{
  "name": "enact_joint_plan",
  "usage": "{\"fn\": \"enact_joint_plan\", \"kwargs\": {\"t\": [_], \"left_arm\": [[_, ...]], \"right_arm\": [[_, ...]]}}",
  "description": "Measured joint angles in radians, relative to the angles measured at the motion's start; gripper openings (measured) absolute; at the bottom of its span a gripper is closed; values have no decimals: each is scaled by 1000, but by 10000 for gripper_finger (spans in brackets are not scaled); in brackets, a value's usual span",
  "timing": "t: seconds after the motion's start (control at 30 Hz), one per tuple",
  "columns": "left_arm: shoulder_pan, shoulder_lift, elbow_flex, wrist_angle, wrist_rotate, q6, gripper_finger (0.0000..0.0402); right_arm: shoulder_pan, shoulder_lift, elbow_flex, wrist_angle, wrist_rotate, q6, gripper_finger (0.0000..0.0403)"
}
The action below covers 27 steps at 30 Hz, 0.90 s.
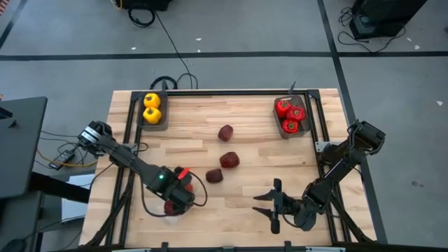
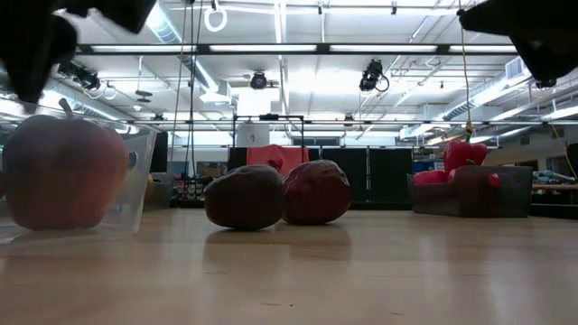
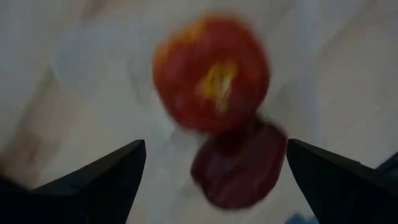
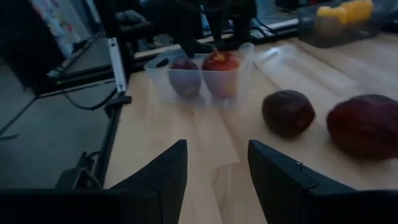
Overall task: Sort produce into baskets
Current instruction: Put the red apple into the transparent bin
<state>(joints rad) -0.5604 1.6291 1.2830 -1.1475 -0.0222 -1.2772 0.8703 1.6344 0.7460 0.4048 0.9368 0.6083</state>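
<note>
The left gripper [image 1: 178,198] hangs released over the clear basket [image 4: 200,78], where 2 fruits [image 3: 211,74] sit sorted, while the right gripper [image 1: 271,204] waits empty, fingers apart, beside 3 maroon fruits [image 1: 229,159] loose on the table [image 1: 245,126].

We see a light wooden table [image 1: 210,150] filling the middle of the high view, edged by a black metal frame [image 1: 231,92], with grey floor all around it and black cables [image 1: 164,42] trailing down from the upper left of the frame toward the table's top edge. A dark desk surface [image 1: 17,143] sits at the left edge of the high view, and dark equipment [image 1: 381,17] stands in the upper right corner. In the low view, long ceiling light strips [image 2: 280,47] run across the top of the frame above a large hall.
</note>
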Motion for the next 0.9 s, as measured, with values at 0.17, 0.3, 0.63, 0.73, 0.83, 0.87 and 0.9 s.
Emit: {"fn": "enact_joint_plan", "kwargs": {"t": [0.17,0.3,0.63,0.73,0.83,0.87,0.9], "left_arm": [[0,0,85,1,-221,125,394],[19,-1,145,19,-387,317,394],[148,42,89,429,-398,690,394],[164,91,87,470,-392,826,394],[186,152,87,475,-392,887,394],[195,172,87,474,-392,903,394],[202,189,86,471,-392,911,394]], "right_arm": [[1,0,0,-32,49,54,179],[1,0,0,-32,65,53,179],[8,0,0,-42,63,35,179],[17,0,0,-43,57,-9,182],[20,0,0,-49,57,-45,186],[20,0,0,-51,57,-53,188],[20,0,0,-57,57,-59,190]]}}
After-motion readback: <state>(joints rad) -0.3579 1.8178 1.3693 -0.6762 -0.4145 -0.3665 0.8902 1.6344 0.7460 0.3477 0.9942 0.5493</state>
